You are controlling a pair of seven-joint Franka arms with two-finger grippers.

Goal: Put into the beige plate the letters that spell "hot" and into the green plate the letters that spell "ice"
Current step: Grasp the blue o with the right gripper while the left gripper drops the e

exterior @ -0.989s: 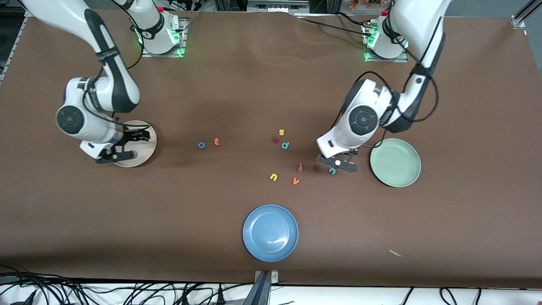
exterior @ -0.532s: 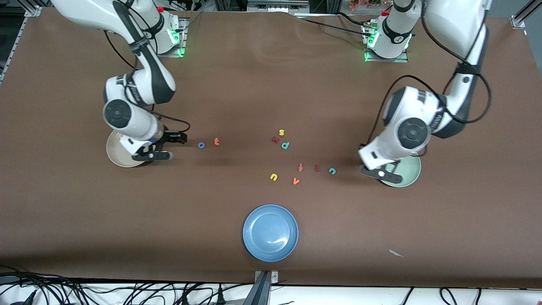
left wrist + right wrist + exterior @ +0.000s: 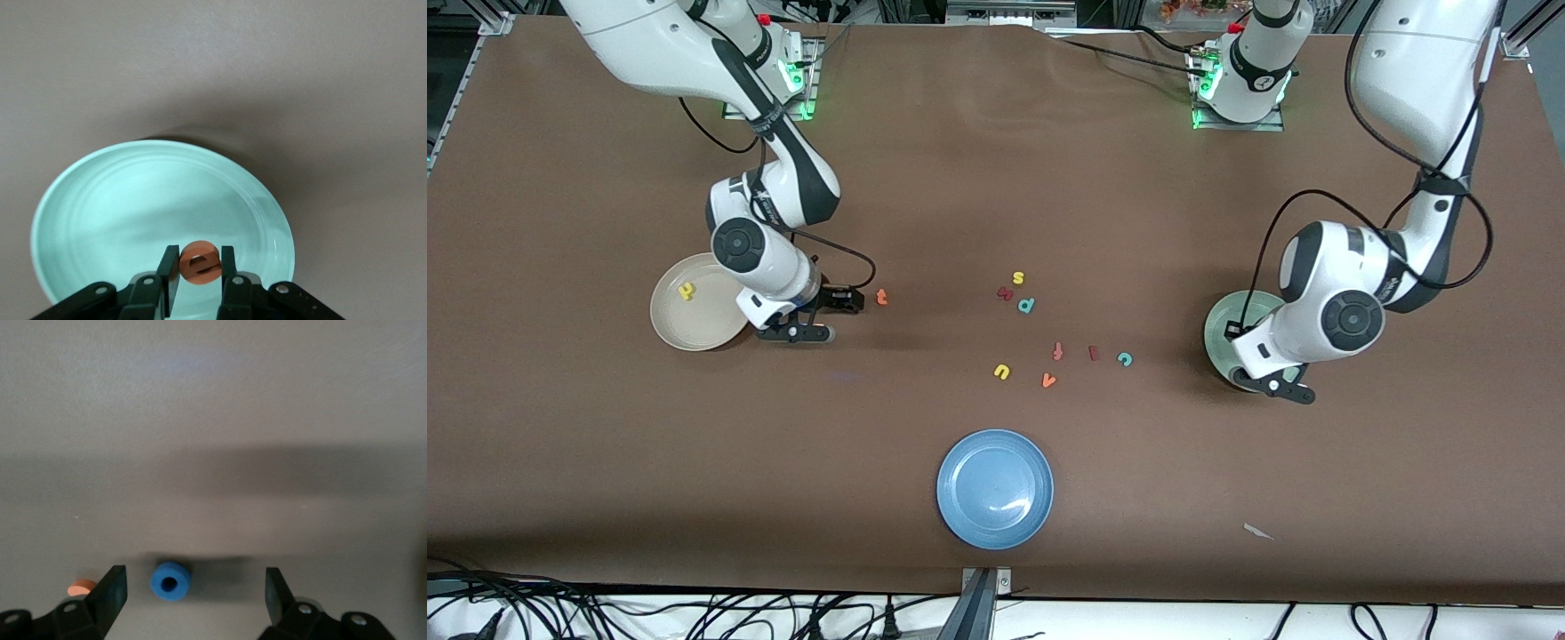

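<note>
The orange e (image 3: 200,262) is pinched in my left gripper (image 3: 200,267), which hangs over the green plate (image 3: 133,213) near its rim (image 3: 1221,331). The dark red i (image 3: 1093,353) and teal c (image 3: 1125,359) lie on the table toward the middle. My right gripper (image 3: 193,587) is open low over the table beside the beige plate (image 3: 680,324). The blue o (image 3: 170,580) lies between its fingers, closer to one. The orange t (image 3: 881,297) lies just outside them. The yellow h (image 3: 687,290) rests in the beige plate.
A blue plate (image 3: 994,489) sits near the front edge. Loose letters lie mid-table: yellow s (image 3: 1018,278), a dark red letter (image 3: 1005,292), teal p (image 3: 1026,305), orange-red f (image 3: 1058,350), yellow u (image 3: 1001,372), orange v (image 3: 1048,380). A scrap (image 3: 1257,532) lies toward the left arm's end.
My left gripper moved from beside the teal c to over the green plate. My right gripper left the beige plate and came around the blue o; the yellow h now shows in that plate.
</note>
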